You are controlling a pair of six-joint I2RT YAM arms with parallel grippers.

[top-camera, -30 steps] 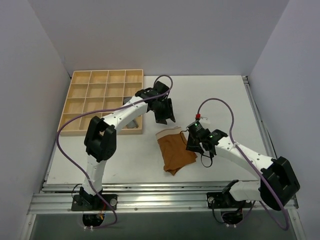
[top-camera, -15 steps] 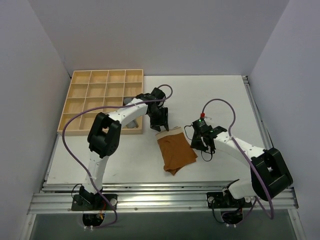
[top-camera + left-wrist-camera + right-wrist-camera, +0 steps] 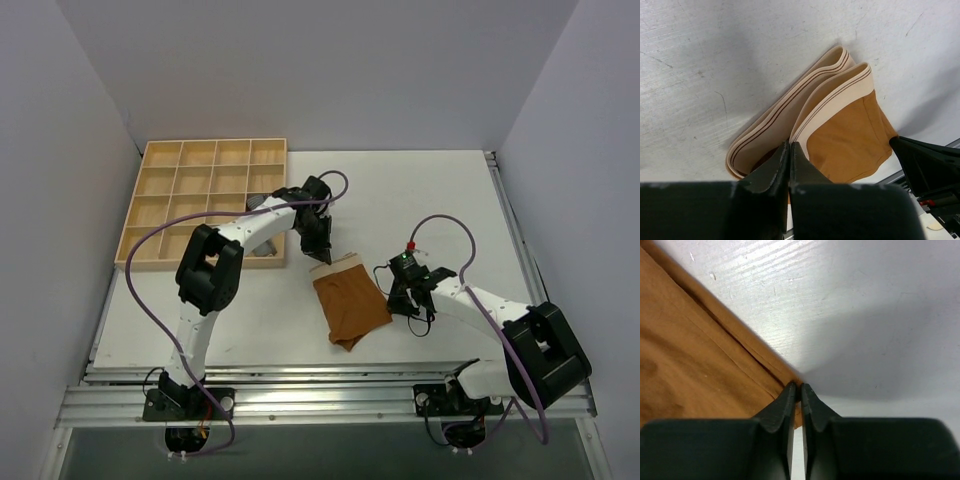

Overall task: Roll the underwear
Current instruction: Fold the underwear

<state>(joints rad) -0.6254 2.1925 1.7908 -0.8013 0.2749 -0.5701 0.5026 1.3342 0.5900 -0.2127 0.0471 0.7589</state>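
Wooden tray (image 3: 165, 200) sits far left. Left arm (image 3: 250, 228) reaches out past it, left gripper (image 3: 790, 147) tipped down, jaws pinching the pale band of the underwear (image 3: 350, 305), which lies flat mid-table (image 3: 440, 200). Right arm (image 3: 480, 305) stretches low, right gripper (image 3: 796, 387) jaws nipping the brown edge.

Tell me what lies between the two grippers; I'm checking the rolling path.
Only the underwear, in the top view; left gripper pinches its band, right gripper its side edge.
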